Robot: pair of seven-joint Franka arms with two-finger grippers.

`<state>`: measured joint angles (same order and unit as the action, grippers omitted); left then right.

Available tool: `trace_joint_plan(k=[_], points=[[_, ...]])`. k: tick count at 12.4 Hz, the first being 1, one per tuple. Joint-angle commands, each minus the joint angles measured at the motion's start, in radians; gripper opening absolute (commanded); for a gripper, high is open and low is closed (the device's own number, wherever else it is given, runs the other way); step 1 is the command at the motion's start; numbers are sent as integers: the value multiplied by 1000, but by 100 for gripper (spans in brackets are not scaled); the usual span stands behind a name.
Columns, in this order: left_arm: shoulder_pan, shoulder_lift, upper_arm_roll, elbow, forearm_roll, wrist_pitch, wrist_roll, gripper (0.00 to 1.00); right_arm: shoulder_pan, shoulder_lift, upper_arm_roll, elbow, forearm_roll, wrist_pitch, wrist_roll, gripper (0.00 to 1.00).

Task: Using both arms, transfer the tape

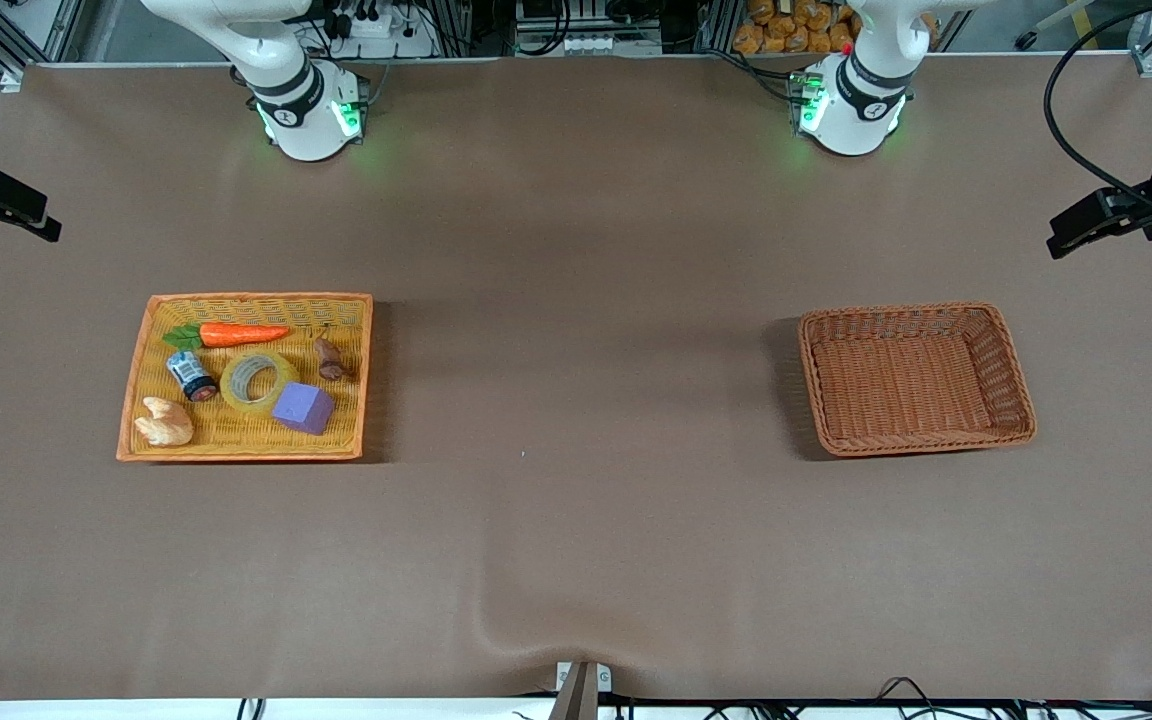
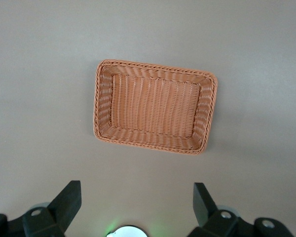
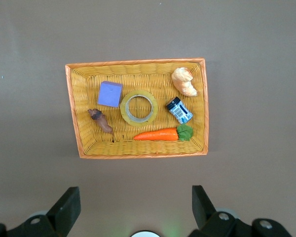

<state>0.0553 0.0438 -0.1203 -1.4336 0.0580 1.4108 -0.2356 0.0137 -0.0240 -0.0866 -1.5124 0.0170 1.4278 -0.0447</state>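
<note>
Brown cloth covers the table (image 1: pixel 576 540) I am working over, and both arms wait near their bases.

From the right arm's end: my right tool (image 3: pixel 133 210) hangs high over the table, beside the orange tray (image 1: pixel 139 400), its two dark fingers (image 3: pixel 64 207) spread wide and grasping nothing. In that tray the tape (image 1: pixel 259 381) lies flat near the middle. A purple cube (image 1: pixel 303 407) sits just beside it, nearer the front camera. A small dark can (image 1: pixel 191 375) lies at the tape's side toward the right arm's end; its label is too small for me to read. A toy carrot (image 1: pixel 236 334), a brown piece (image 1: pixel 329 359) and a pale pastry-like toy (image 1: pixel 165 422) share the tray.

Toward the left arm's end stands a brown wicker basket (image 1: pixel 1014 390). My left tool (image 2: pixel 135 205) hangs high above the table beside that basket, fingers (image 2: pixel 69 200) fully released, touching nothing.
</note>
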Motion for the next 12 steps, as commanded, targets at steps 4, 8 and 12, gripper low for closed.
trace_joint_plan(k=[4,8,12], points=[[3,4,-2,5,14,16,24,100,60,45,-4,-47,3,90,17,100],[3,27,-2,4,14,45,24,100,71,61,-4,-280,12,315,17,100],[0,31,-2,2,17,63,32,100,74,209,-4,-351,17,434,17,100]])
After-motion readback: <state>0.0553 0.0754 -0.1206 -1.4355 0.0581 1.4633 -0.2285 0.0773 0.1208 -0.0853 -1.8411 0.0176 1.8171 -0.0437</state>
